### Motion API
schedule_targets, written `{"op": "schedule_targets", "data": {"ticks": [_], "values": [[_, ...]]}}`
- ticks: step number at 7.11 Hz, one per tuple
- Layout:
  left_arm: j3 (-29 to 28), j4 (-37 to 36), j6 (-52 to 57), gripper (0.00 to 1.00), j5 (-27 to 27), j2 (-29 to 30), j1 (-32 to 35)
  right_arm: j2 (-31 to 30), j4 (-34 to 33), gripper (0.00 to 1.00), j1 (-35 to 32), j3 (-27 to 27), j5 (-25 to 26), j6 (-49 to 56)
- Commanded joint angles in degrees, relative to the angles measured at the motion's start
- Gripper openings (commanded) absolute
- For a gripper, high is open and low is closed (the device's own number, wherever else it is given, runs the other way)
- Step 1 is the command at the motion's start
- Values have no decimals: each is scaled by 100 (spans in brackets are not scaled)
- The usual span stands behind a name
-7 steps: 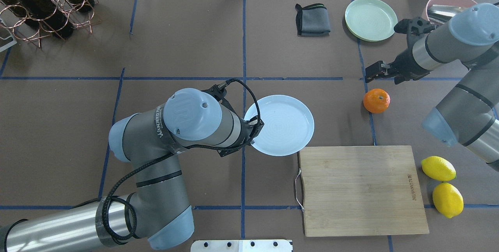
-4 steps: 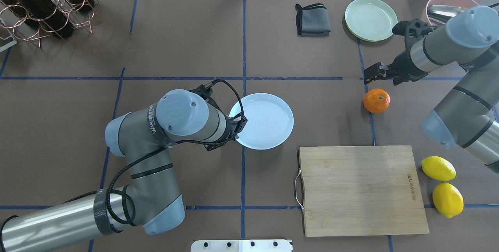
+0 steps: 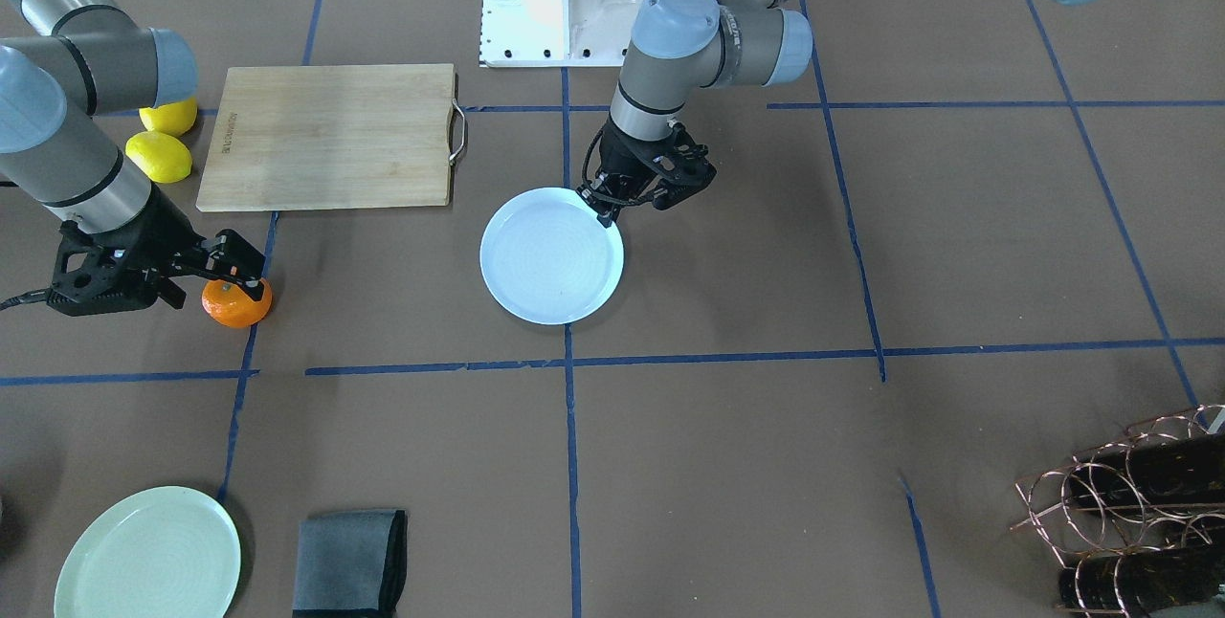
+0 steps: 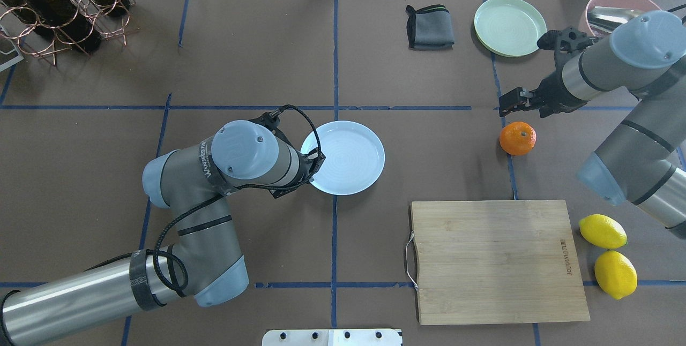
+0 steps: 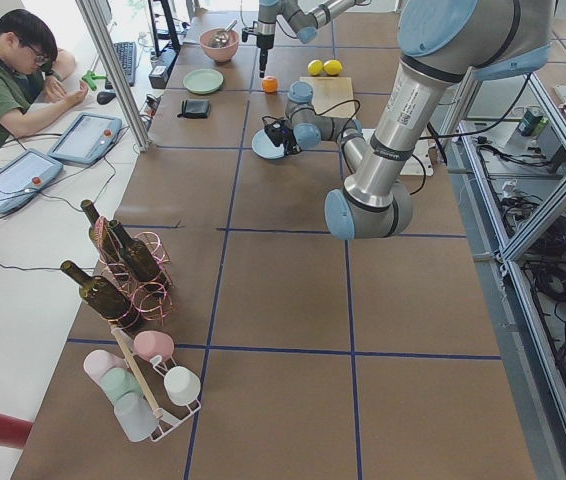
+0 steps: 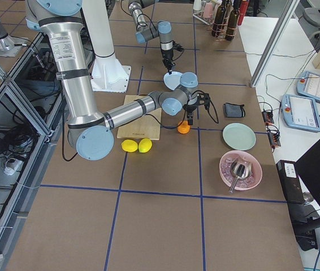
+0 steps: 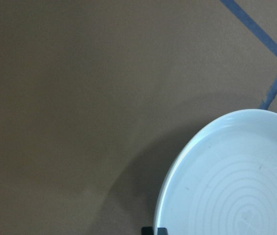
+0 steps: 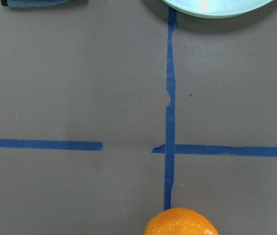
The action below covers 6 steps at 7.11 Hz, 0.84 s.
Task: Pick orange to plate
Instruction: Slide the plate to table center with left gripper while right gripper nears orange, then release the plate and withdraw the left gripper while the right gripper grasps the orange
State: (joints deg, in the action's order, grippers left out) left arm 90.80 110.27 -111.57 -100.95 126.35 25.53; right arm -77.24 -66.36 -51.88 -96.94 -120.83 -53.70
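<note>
Seen from overhead, your left gripper (image 3: 605,212) pinches the plate (image 4: 351,157) at its 9 o'clock rim. The right gripper (image 4: 509,101) hovers at 12 o'clock of the orange (image 4: 517,138); its fingers are parted.

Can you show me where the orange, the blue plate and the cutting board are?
orange (image 4: 517,138), overhead view, middle of its top.
blue plate (image 4: 351,157), overhead view, bare middle of the dish.
cutting board (image 4: 496,260), overhead view, middle of the wood.
</note>
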Motion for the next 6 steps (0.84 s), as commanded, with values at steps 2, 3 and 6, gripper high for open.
{"op": "schedule_targets", "data": {"ticks": [2,3,6], "values": [[-1,276,47,91,5,-216,76,-1,0,100,20,8,-2,0],[17,276,47,100,5,-216,67,-10,0,100,46,26,7,0],[244,223,328,100,-48,-199,242,-10,-44,100,378,87,392,0]]}}
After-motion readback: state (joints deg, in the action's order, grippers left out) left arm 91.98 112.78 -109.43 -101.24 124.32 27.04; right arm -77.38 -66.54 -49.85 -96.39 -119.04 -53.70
